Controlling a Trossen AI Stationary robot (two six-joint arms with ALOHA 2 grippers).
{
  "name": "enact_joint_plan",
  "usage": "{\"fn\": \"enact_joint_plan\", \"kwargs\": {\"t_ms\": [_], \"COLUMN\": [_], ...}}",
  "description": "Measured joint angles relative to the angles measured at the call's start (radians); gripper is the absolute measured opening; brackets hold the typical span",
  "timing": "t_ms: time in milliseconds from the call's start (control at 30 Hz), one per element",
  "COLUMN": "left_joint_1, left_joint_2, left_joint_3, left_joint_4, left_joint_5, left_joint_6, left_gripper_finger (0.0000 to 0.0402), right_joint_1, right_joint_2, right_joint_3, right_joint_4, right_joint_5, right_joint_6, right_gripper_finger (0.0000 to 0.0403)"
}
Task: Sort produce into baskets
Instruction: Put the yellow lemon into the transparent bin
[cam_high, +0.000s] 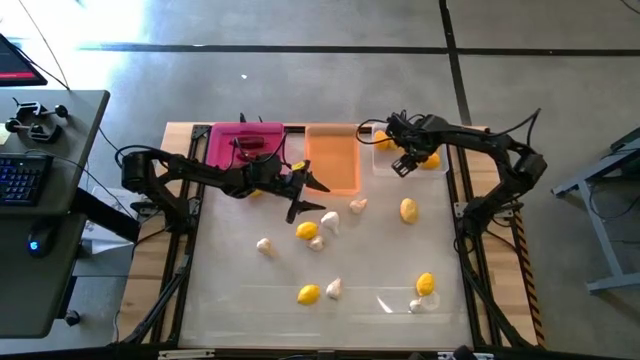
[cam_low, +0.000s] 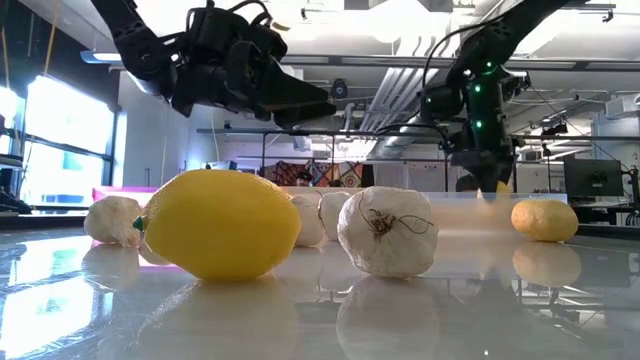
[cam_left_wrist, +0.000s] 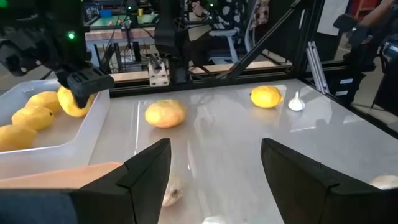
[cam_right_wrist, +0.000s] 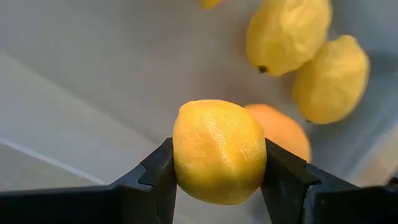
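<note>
Three shallow baskets stand in a row along the far edge of the worktop (cam_high: 230, 300), as seen from above. At left is the magenta-pink basket (cam_high: 225, 142), holding dark red chili peppers (cam_high: 250, 143). At centre is the translucent orange basket (cam_high: 332, 152). At right is the clear whitish basket (cam_high: 440, 168), which holds several lemons (cam_left_wrist: 30, 115).

Left arm: the left end effector (cam_high: 302, 196) is held above the worktop just in front of the gap between the pink and orange baskets. Its two fingers (cam_left_wrist: 146, 165) stand apart with nothing between them.

Loose produce on the worktop, left to right in the high view: a garlic bulb (cam_high: 264, 244); a lemon (cam_high: 307, 230) beside two garlic bulbs (cam_high: 329, 222), close to the left end effector; a lemon (cam_high: 308, 294) with a garlic bulb (cam_high: 334, 288) just beside it nearer the front edge; a garlic bulb (cam_high: 357, 205) just in front of the orange basket; a lemon (cam_high: 408, 209) in front of the clear basket; and a lemon (cam_high: 425, 284) toward the front right, near a clear plastic scrap (cam_high: 400, 300) with another garlic bulb (cam_high: 416, 306) on it.

Right arm: the right end effector (cam_high: 405, 164) is over the near left part of the clear whitish basket. Its fingers (cam_right_wrist: 155, 177) are closed on a held lemon (cam_right_wrist: 219, 151), one on each side, and this fruit is raised above the lemons lying in the basket.
</note>
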Motion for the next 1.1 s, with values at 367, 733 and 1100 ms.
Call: {"fn": "enact_joint_plan", "kwargs": {"t_ms": [367, 733, 1100], "left_joint_1": [0.000, 0.000, 0.000], "left_joint_2": [0.000, -0.001, -0.001], "left_joint_3": [0.000, 0.000, 0.000], "left_joint_4": [0.002, -0.005, -0.010], "left_joint_5": [0.000, 0.000, 0.000], "left_joint_6": [0.008, 0.018, 0.017], "left_gripper_finger": [0.0234, 0.0234, 0.0234], "right_joint_1": [0.000, 0.001, 0.000], "right_joint_2": [0.000, 0.001, 0.086], "right_joint_3": [0.046, 0.046, 0.046], "right_joint_4": [-0.206, -0.277, -0.308], "right_joint_5": [0.109, 0.133, 0.136], "right_joint_6": [-0.213, -0.350, -0.357], "right_gripper_finger": [0.0165, 0.0165, 0.0165]}}
